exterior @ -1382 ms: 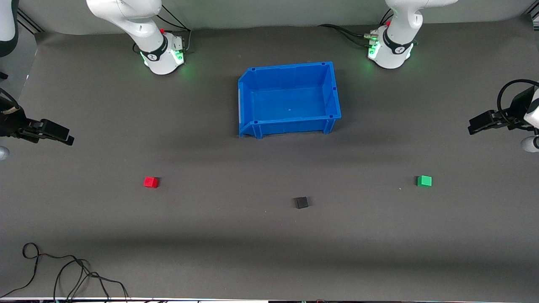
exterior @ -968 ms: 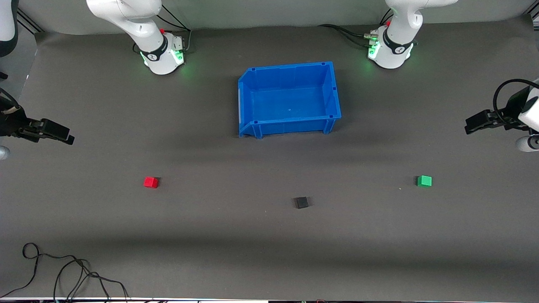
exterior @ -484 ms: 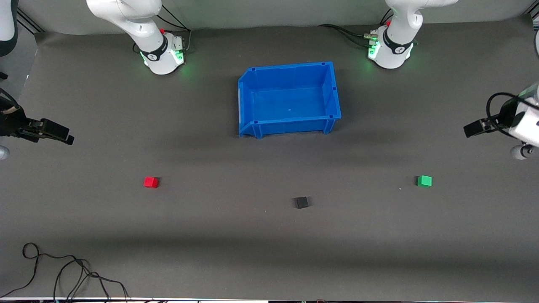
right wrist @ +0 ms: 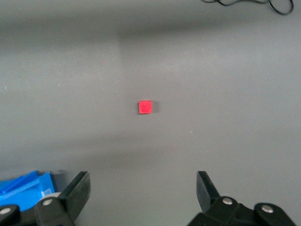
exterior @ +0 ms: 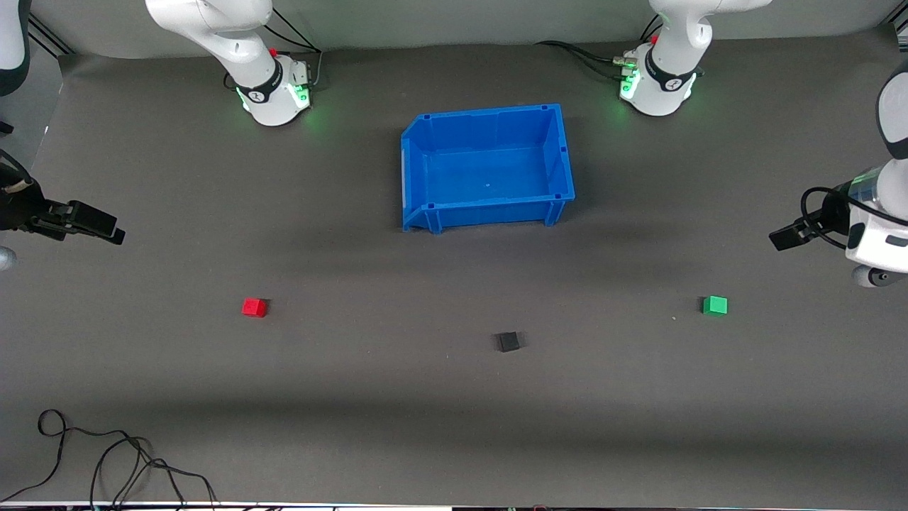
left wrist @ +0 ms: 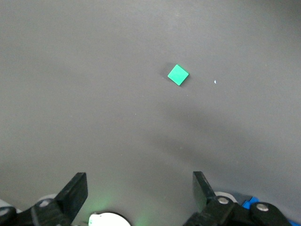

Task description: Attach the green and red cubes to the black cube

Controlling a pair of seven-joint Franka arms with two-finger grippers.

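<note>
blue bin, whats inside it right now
Only the blue bin's bare floor shows. The red cube, green cube and black cube sit on the table outside it. Nothing covers its interior.

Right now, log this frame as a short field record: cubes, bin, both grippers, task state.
green cube: on the table, toward the left arm's end
red cube: on the table, toward the right arm's end
black cube: between them, nearer the front camera, touching neither
blue bin: empty
left gripper: open, in the air near the green cube
right gripper: open, arm waiting
task state: nothing attached yet
</note>
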